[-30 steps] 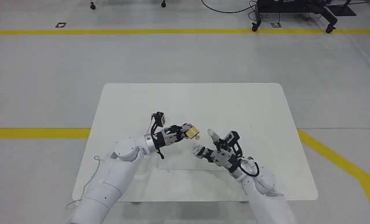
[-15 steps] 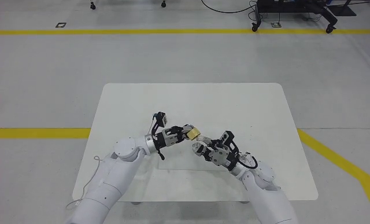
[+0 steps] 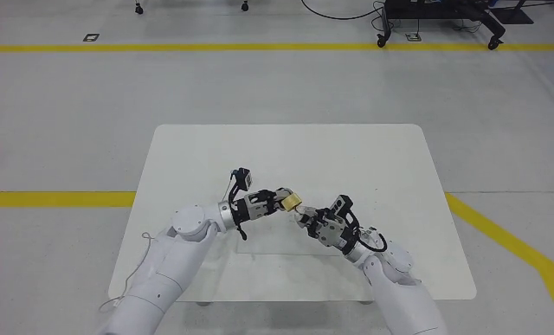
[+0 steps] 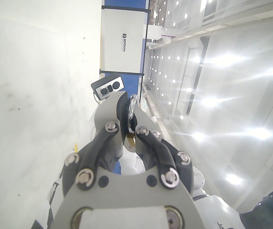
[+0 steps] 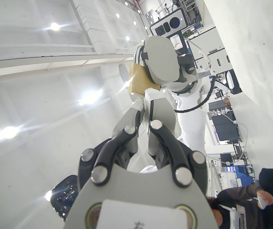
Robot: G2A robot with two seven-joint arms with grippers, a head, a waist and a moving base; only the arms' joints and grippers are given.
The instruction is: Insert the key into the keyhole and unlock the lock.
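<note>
Table [image 3: 372, 153]: white, middle of the top view.
Left gripper [image 3: 277, 199]: clamped on the brass padlock [image 3: 291, 198] by its shackle [image 4: 131, 107].
Right gripper [image 3: 306, 216]: pinched narrow on the key [image 5: 143, 113]; it has closed from wide open.
Brass padlock: held aloft at frame centre.
Key: already in the padlock, so turning looks imminent.

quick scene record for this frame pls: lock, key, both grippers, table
lock: brass padlock, held above the table, underside facing the right gripper
left gripper: shut on the lock, clamping its shackle
right gripper: shut on the key, tips at the lock's underside
key: only a sliver shows at the lock; insertion depth cannot be told
table: white, under both arms
</note>
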